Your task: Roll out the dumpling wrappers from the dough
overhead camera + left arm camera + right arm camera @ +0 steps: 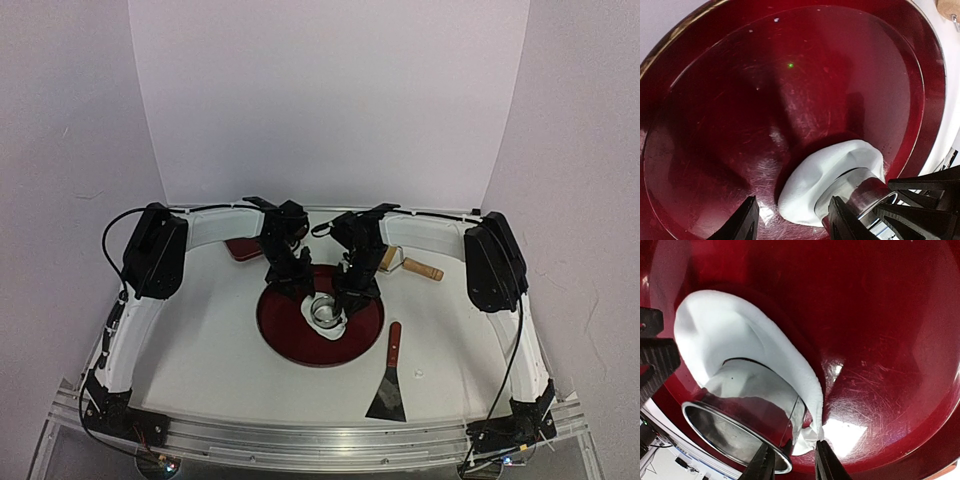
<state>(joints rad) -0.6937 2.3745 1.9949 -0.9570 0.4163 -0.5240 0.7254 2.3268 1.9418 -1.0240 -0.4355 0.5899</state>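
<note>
start with the dough (735,330): lies as a soft white sheet near the middle of the red tray (880,340), flat under and around the metal ring cutter (765,410). hides the floor inside the ring, so cannot tell whether a round wrapper is cut free there.

at the sheet's thin corner, just beside the cutter's rim, find the right gripper (792,462): narrow, tips either side of the cutter's wall, though cannot tell whether truly pinching it. across the ring, find the left gripper (792,222): fairly wide, clamping nothing, one finger touching or just beside the cutter. further out on the table (200,340), note a scraper (388,385) and a wooden-handled tool (415,266), both off the tray.

judging from this:
- risks tearing the dough if the cutter is pulled while stuck to it.
- risks lifting the dough along with the cutter, creasing any wrapper beneath.
- risks skating the ring across the glossy tray if nudged sideways by the left finger.
</note>
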